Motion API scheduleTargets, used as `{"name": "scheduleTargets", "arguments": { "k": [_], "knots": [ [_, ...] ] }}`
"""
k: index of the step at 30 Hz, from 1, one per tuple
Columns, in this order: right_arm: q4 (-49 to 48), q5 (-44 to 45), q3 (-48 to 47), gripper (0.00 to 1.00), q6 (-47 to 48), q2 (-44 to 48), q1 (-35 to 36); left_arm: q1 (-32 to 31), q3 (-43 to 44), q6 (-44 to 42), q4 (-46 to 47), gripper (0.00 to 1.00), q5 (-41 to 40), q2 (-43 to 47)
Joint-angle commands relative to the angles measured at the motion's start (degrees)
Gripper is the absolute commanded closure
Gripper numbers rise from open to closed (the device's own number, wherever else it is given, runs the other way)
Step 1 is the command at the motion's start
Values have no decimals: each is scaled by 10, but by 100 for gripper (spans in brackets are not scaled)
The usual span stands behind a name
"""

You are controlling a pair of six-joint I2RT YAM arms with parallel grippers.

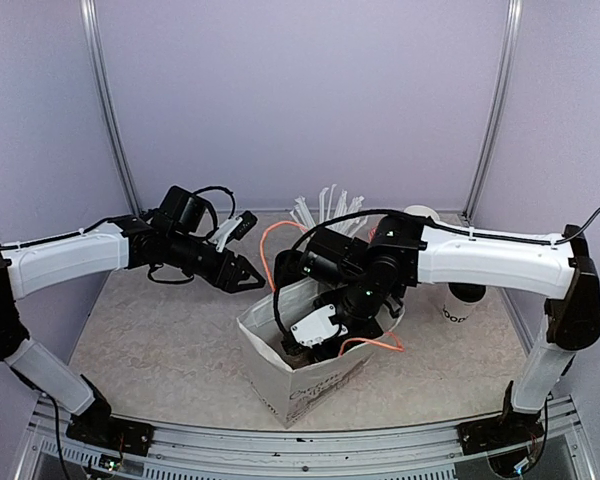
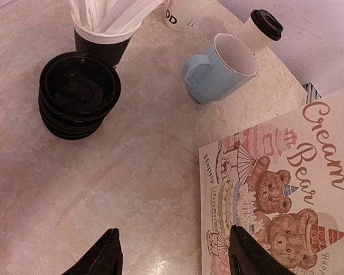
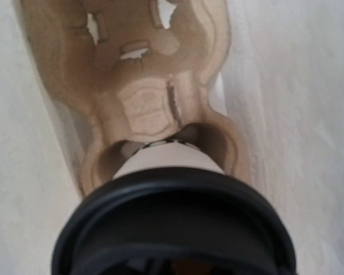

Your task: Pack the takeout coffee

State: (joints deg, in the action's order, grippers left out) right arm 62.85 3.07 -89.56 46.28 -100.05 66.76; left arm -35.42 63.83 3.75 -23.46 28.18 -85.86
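The left gripper [image 1: 242,270] hangs half open and empty over the beige marbled table [image 2: 103,189], just beside the white printed paper bag [image 1: 300,385]. The right gripper [image 1: 305,350] is down in the bag, closed on one white paper cup with black lid [image 3: 166,161]. Its wrist view best shows the brown cardboard carrier [image 3: 149,97] under it. The second lidded cup [image 1: 467,300] stands right of the bag. Only the left wrist view shows one light-blue mug [image 2: 221,71] and one stack of black lids [image 2: 79,94].

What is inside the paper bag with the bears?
A brown cup carrier lies inside the bag, a black-lidded white cup at one pocket. The lid hides the cup's foot; the carrier covers the bag's floor.
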Motion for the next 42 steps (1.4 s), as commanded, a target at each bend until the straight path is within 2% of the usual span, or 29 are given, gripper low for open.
{"name": "scheduleTargets", "arguments": {
  "k": [1, 12, 20, 25, 31, 32, 34, 37, 39, 42],
  "knots": [
    [47, -52, -36, 100, -28, -28, -10, 25, 7, -7, 4, 37, -2, 38],
    [23, -87, -43, 100, -7, -60, -51, 52, 38, -1, -16, 36, 29, 104],
    [10, -95, -32, 100, -15, -76, -55, 48, 29, 45, 37, 34, 91, 174],
    [-2, -93, -24, 100, -24, -64, -55, 15, 33, 57, 41, 32, 89, 182],
    [-6, -79, -33, 100, -31, -45, -55, -58, 63, 55, 41, 30, 75, 152],
    [-6, -79, -35, 98, -31, -42, -55, -66, 68, 54, 41, 30, 72, 146],
    [-6, -77, -37, 75, -34, -35, -55, -78, 77, 57, 41, 29, 60, 138],
    [-9, -77, -37, 51, -39, -26, -55, -82, 92, 63, 30, 30, 16, 122],
    [-8, -78, -42, 42, -41, -23, -54, -81, 100, 63, 22, 33, -5, 110],
    [-1, -78, -66, 35, -42, -21, -54, -79, 101, 65, 26, 37, -27, 104]
  ]
}}
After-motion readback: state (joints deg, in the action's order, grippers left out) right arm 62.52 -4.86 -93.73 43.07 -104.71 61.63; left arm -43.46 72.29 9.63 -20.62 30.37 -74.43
